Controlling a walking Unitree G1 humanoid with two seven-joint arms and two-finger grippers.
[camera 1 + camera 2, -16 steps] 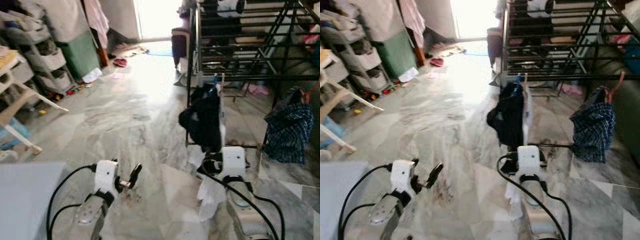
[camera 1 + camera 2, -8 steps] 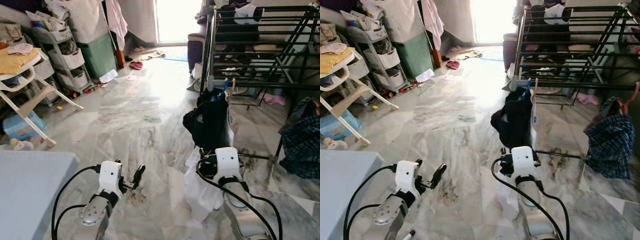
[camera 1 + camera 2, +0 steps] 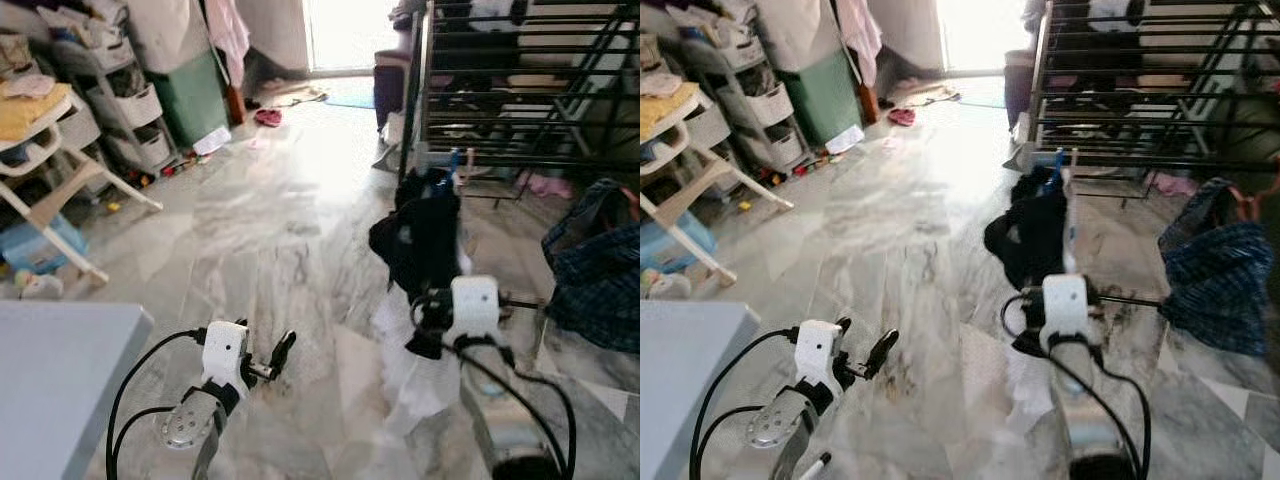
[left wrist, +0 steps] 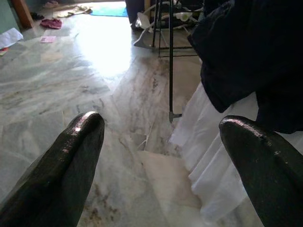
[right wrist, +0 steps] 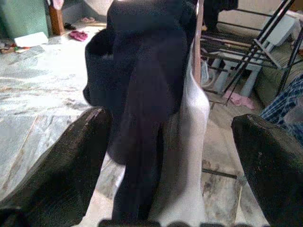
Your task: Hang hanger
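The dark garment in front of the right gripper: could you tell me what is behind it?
Behind the dark garment hangs a white garment, then the black rack. The hanger holding them is mostly covered; a blue tip shows.

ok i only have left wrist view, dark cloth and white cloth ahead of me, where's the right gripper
Observer: The right gripper is right at those clothes. Its fingers are wide apart, with the dark garment and white garment between them, not clamped.
Operator: anything else hanging nearby
Observer: A blue checked garment hangs further to the robot's right, by the black drying rack.
Operator: can you see the hanger
Observer: A blue hook pokes up above the dark garment near the rack's lower bar. I cannot tell whether it is hooked on.
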